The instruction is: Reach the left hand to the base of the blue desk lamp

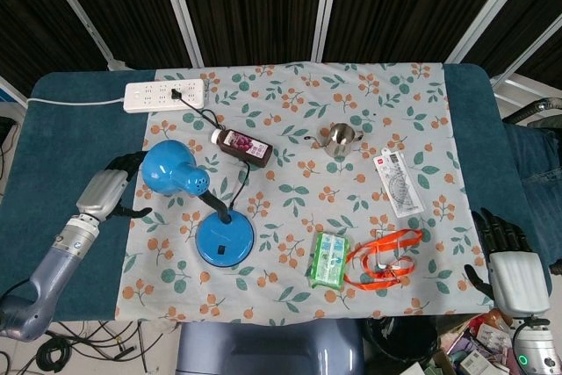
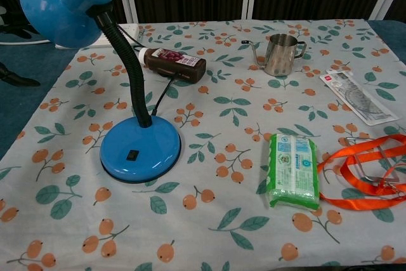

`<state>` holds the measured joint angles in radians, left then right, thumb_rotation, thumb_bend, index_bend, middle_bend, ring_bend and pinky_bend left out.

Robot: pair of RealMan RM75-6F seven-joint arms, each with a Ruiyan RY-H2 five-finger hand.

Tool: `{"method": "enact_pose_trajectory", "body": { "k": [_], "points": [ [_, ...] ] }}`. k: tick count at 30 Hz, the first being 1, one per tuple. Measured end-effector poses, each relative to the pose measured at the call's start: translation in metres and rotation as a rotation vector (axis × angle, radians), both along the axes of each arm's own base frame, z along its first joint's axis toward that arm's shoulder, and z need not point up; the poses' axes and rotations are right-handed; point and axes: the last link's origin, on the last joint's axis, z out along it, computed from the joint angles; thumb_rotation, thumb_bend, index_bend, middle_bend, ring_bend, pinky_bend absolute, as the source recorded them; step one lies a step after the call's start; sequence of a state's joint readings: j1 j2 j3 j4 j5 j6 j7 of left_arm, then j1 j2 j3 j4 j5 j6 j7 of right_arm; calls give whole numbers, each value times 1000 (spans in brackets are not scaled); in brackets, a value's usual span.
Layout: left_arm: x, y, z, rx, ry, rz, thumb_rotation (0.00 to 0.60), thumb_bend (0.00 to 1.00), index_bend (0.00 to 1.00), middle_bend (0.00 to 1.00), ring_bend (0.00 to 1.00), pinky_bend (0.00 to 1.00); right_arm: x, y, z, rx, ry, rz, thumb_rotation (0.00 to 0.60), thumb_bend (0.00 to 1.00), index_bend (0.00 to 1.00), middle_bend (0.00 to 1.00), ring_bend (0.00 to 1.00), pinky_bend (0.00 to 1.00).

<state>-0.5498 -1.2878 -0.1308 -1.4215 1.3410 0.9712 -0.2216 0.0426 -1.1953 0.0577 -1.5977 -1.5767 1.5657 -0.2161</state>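
Observation:
The blue desk lamp's round base [image 1: 225, 238] [image 2: 140, 150] sits on the floral cloth, front left of centre. A black flexible neck rises from it to the blue shade [image 1: 172, 169] [image 2: 65, 1]. My left hand [image 1: 110, 189] hovers open at the cloth's left edge, just left of the shade and up-left of the base, touching nothing. In the chest view only its dark fingertips [image 2: 19, 79] show at the left border. My right hand [image 1: 509, 265] hovers open, fingers spread, off the table's front right corner.
A dark bottle [image 1: 241, 145] lies behind the lamp, with a white power strip [image 1: 165, 94] at the far left. A steel pitcher [image 1: 341, 139], a ruler pack [image 1: 399, 183], a green tissue pack [image 1: 329, 259] and an orange lanyard [image 1: 384, 256] lie to the right.

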Motion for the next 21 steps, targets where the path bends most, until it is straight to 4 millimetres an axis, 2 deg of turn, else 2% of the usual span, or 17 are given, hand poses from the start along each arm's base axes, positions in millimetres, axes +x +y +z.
{"method": "enact_pose_trajectory", "body": {
  "k": [10,14,21],
  "points": [
    [-1,-2,3,10,11,-14,600,158,0,73,51,92,0,0,0,-2,-2,-1,600,162,4,56,119,161],
    [-4,-6,4,9,31,-24,600,204,0,110,54,92,0,0,1,-5,-2,-1,600,162,4,55,119,161],
    [-28,-33,-1,-40,156,-32,600,250,0,143,74,94,0,0,1,-4,-3,0,600,163,4,56,119,161]
  ]
}}
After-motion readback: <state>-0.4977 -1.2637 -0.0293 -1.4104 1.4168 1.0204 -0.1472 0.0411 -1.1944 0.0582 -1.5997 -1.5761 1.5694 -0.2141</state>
